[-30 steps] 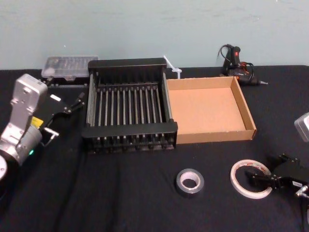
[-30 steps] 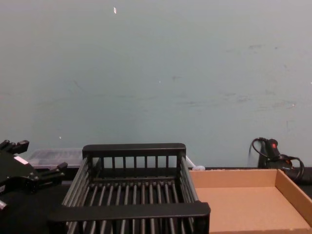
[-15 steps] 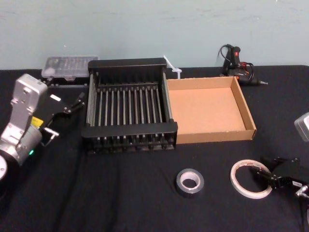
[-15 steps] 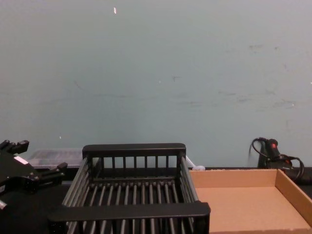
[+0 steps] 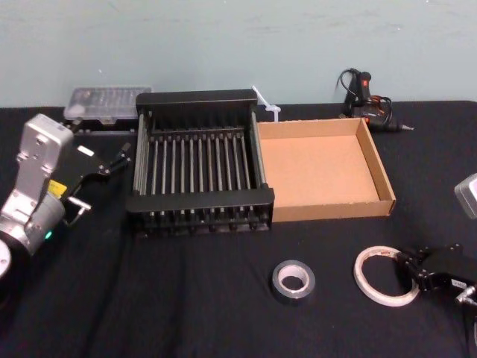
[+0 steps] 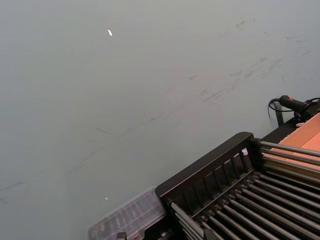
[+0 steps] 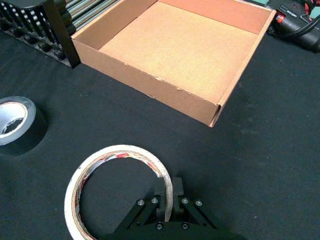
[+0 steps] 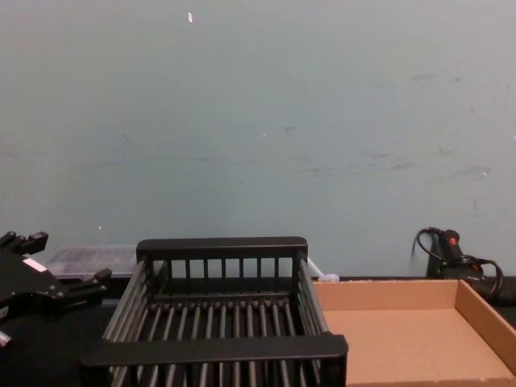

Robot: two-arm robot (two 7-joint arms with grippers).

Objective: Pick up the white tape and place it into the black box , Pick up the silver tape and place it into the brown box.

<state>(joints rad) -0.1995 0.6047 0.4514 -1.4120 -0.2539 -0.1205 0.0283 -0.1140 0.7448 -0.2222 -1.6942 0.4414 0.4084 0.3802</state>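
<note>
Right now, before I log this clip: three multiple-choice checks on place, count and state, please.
1. The silver tape lies: A in the brown box; B in the black box; C on the cloth before both.
2. Tape rolls on the cloth: A one; B two; C three.
3. The right gripper is: A pinching the white tape's wall; B open above the brown box; C holding the silver tape.
C, outside both boxes; B, silver and white; A, fingers straddle the ring; left gripper sits open beside the black box.

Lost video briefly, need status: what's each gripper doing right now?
Left gripper: open, holding nothing, beside the black box.
Right gripper: shut on the white tape, on its ring wall.
</note>
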